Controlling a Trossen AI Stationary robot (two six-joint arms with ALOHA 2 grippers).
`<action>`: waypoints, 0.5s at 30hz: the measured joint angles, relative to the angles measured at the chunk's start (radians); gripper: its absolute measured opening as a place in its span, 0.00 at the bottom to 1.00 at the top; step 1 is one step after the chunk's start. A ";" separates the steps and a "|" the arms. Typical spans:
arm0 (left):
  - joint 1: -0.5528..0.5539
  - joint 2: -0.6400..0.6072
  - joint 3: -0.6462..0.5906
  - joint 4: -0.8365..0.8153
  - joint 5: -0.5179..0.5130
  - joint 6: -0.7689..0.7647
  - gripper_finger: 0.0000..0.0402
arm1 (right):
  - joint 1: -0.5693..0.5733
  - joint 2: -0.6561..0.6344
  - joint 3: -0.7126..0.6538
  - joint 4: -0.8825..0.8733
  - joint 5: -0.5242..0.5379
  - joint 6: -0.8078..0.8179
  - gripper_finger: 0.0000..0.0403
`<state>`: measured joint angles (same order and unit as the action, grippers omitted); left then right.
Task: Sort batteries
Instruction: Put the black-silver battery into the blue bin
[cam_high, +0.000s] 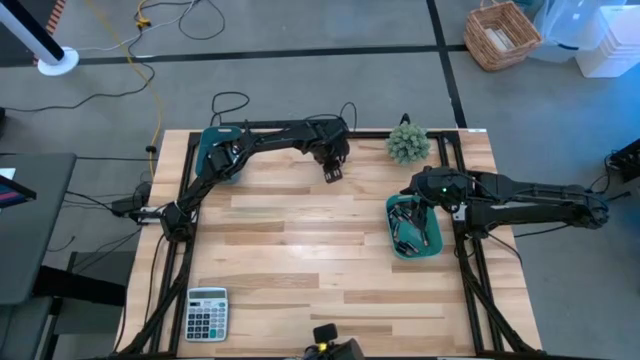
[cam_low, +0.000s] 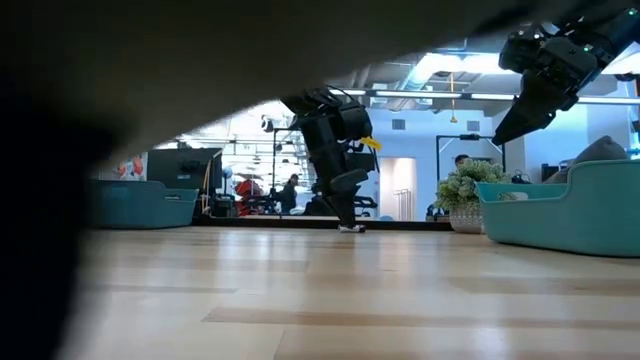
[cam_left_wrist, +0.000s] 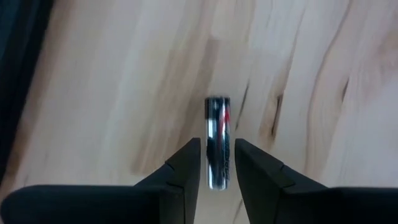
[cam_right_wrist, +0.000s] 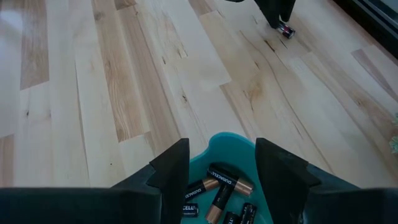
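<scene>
One battery (cam_left_wrist: 217, 142) lying on bare wood at upper centre of the high view, between the left gripper (cam_left_wrist: 217, 163) fingers, which flank it closely, grip not confirmed; probably light, rigid, smooth and apt to roll, best pinched mid-barrel; right gripper (cam_right_wrist: 219, 163) spread apart over the teal bin (cam_high: 434, 250) at right, holding nothing.

Even, bright light falls on the pale wooden surface (cam_high: 330, 250) with only soft shadows. In the low view a broad dark blur covers the top and left — something out of focus close to the lens — while ceiling lights (cam_low: 440, 70) glare beyond. The right wrist view is sharp, the left one blurred.
</scene>
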<state>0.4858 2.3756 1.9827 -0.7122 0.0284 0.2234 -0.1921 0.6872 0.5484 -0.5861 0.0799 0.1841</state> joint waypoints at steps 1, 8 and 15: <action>0.000 0.000 0.000 -0.014 0.000 0.001 0.24 | 0.000 0.000 0.000 0.000 0.000 0.000 0.49; 0.006 0.005 0.000 -0.068 0.000 0.023 0.24 | 0.000 0.000 0.000 0.000 0.000 -0.001 0.49; 0.006 0.005 0.000 -0.076 -0.001 0.054 0.24 | 0.000 0.000 0.000 0.000 0.000 -0.001 0.49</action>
<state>0.4922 2.3806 1.9827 -0.7887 0.0278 0.2770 -0.1921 0.6872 0.5484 -0.5861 0.0799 0.1833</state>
